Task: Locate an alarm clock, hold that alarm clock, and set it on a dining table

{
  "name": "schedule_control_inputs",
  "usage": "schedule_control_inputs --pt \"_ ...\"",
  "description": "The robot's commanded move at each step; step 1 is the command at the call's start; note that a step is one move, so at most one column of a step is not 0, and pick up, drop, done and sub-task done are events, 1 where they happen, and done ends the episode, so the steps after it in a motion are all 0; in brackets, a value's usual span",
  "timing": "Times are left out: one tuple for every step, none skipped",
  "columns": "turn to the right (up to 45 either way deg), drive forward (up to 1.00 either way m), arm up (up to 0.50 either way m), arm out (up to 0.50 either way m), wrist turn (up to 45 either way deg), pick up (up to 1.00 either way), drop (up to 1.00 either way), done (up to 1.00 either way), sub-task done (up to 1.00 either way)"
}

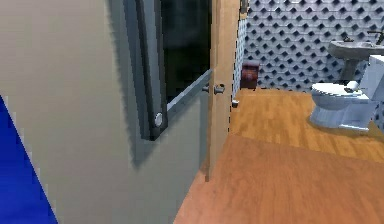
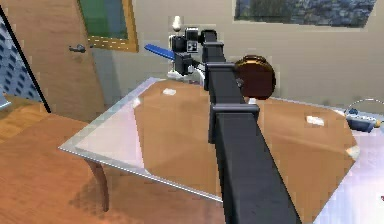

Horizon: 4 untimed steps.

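My arm rises over a glass-topped wooden table in the arm side view. At its far end are the white marker squares and the gripper, above the table's far edge and in front of the beige wall. A thin blue shape juts out to the left at the gripper's end. I cannot tell whether the gripper holds anything. A round brown thing with dark bands sits just right of the arm near the table's far edge; whether it is an alarm clock cannot be told.
Small white things lie on the table, with another object at its right end. A wooden door stands left of the table. In the forward view a grey wall is close, beside an open door to a bathroom with a toilet.
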Motion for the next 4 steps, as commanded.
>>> schedule_control_inputs --pt "0.0 0.0 -0.1 0.0 0.0 0.0 0.0 0.0 0.0" --pt "0.0 0.0 -0.32 0.0 0.0 0.0 0.0 0.0 0.0" --pt "0.0 0.0 0.0 0.0 0.0 0.0 1.0 0.0 0.0" --pt "0.0 0.0 0.1 0.0 0.0 0.0 0.0 0.0 0.0"
